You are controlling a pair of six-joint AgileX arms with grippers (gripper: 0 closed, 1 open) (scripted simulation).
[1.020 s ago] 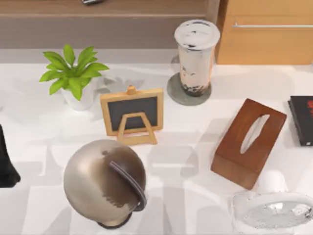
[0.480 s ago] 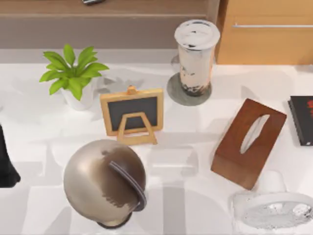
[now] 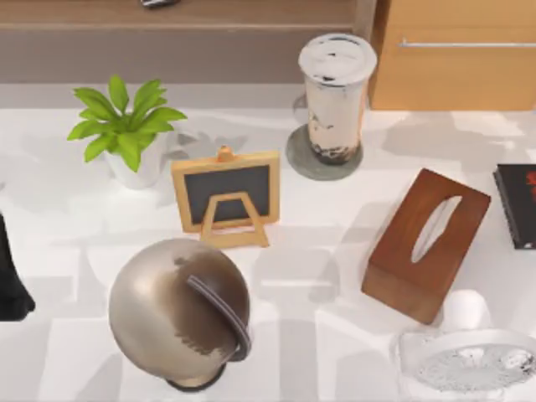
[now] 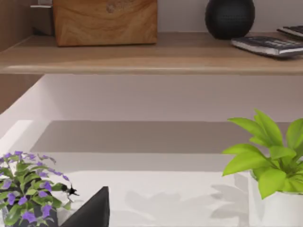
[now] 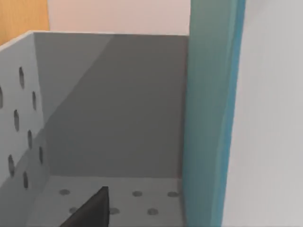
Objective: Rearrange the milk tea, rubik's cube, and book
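Since the earlier frames the white arm (image 3: 466, 356) at the top view's lower right has shifted slightly and a rounded white part now shows just beside the tissue box (image 3: 425, 243); nothing else moved. Milk tea (image 3: 337, 94) stands upright on a grey coaster (image 3: 303, 163), behind the tissue box. Beside the coaster sit a small chalkboard easel (image 3: 226, 194) and a potted plant (image 3: 126, 130); a metal globe (image 3: 179, 311) lies nearer. The right wrist view shows the book (image 5: 210, 118) upright, at a grey perforated bin (image 5: 28, 118). Left arm (image 3: 10, 280) rests at the tabletop's left edge. I cannot tell either hand's opening.
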